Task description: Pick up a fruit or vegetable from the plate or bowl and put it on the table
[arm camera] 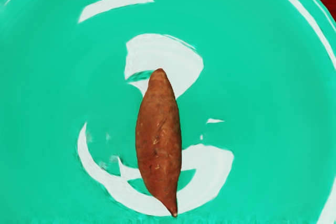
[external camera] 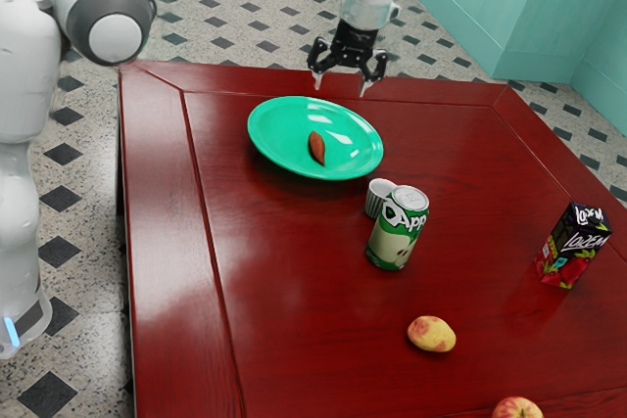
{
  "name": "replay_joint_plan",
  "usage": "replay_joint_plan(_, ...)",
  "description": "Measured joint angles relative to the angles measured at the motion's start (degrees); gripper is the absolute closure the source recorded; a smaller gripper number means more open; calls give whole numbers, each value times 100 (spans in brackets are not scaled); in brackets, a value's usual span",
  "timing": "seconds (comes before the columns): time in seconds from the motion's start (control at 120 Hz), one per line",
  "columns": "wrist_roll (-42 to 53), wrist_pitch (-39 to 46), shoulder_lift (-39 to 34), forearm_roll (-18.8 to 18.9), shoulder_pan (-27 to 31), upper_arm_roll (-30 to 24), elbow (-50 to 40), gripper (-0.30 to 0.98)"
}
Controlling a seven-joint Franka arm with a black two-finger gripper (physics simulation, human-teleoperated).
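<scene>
Lying on the green plate, on the far side of the table toward the exterior view's left, the sweet potato should be firm but apt to roll, best pinched across its thick middle. The gripper hangs wide open, empty.

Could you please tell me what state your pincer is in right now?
Pincer: open, fingers apart, holding nothing; the sweet potato lies on the plate.

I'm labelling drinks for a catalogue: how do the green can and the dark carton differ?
The can is round-sided, the carton boxy. The can is green and cream, the carton mostly black and red. The can stands by a cup, the carton apart. Both stand upright on the table.
</scene>
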Motion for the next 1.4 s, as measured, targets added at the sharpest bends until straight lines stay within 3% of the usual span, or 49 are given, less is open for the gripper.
replay_joint_plan(0.433,-1109,781,-465,-25,-108,-118,-1401,0)
replay_joint_plan(0.775,-1418,1114,-238,243,-111,-95,-1212,0)
replay_joint_plan(1.4,-1453,1733,-131,303,42,-72,-1744,0)
